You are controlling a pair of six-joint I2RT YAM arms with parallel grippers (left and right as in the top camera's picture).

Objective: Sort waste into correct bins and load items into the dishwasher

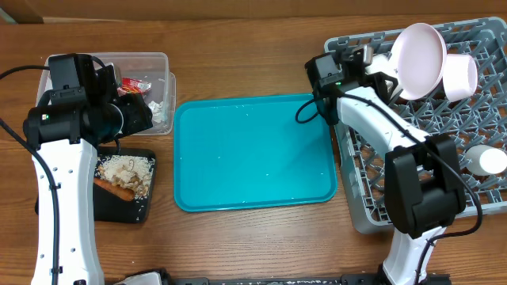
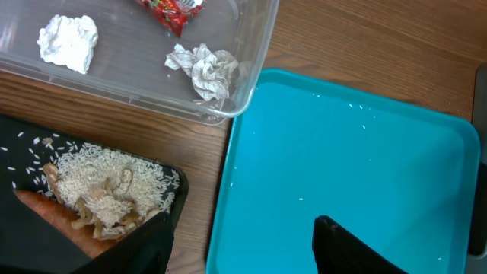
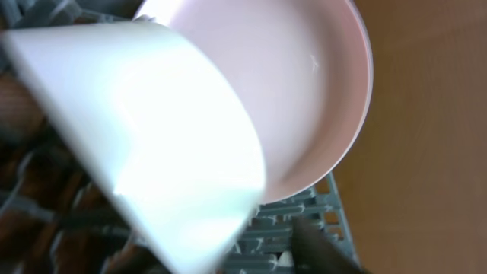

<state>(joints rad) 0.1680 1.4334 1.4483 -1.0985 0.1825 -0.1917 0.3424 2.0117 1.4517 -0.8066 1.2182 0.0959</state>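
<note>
My right gripper (image 1: pixel 386 65) reaches into the back left corner of the grey dishwasher rack (image 1: pixel 372 214), beside the pale pink plate (image 1: pixel 420 49) that leans there. A white bowl (image 1: pixel 459 75) lies against the plate, and a whitish cup (image 1: pixel 485 161) lies further right. In the right wrist view the plate (image 3: pixel 304 91) and a blurred white bowl (image 3: pixel 152 137) fill the frame; one dark fingertip (image 3: pixel 316 243) stands apart from the bowl, so the jaws are open. My left gripper (image 2: pixel 243 247) hangs open and empty over the front edge of the clear tub.
The clear tub (image 1: pixel 162 59) holds a red wrapper (image 2: pixel 171 11) and crumpled paper scraps (image 2: pixel 205 68). Rice-like leftovers (image 2: pixel 106 186) and an orange stick (image 1: pixel 115 190) lie in the black tray (image 1: pixel 119 212). The teal tray (image 1: pixel 253 150) sits mid-table.
</note>
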